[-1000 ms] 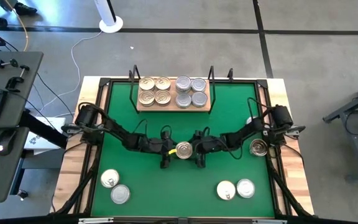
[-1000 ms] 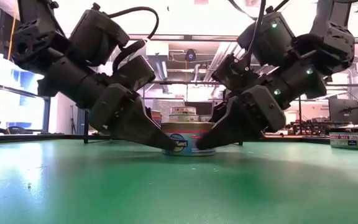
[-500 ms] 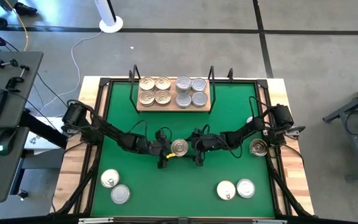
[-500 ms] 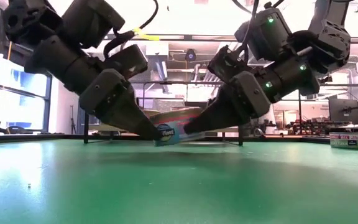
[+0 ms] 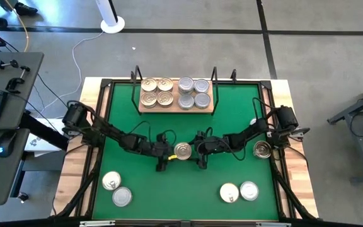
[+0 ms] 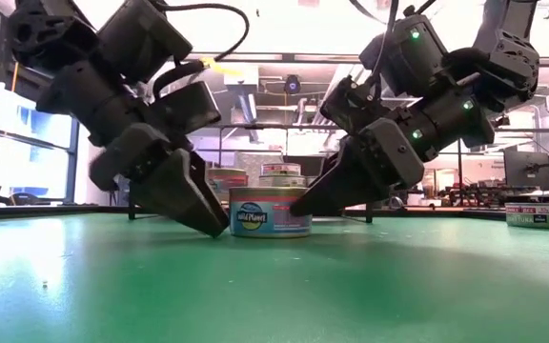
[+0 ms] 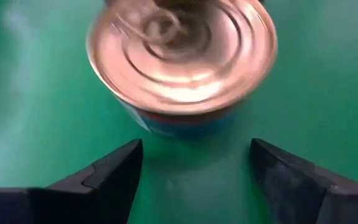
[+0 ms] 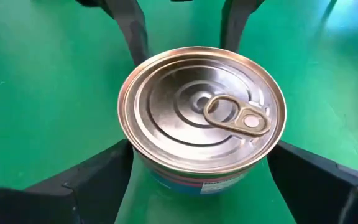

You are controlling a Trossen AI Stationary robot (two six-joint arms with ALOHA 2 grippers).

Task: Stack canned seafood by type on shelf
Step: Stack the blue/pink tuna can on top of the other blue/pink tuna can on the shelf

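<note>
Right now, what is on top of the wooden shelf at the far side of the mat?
The shelf carries eight cans: four gold-lidded cans on its left half and four silver-lidded cans on its right. Only lids show from above, so any cans underneath are hidden.

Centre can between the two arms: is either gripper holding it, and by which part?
Neither. The can stands flat on the mat; the left gripper and right gripper flank it with jaws open.
</note>
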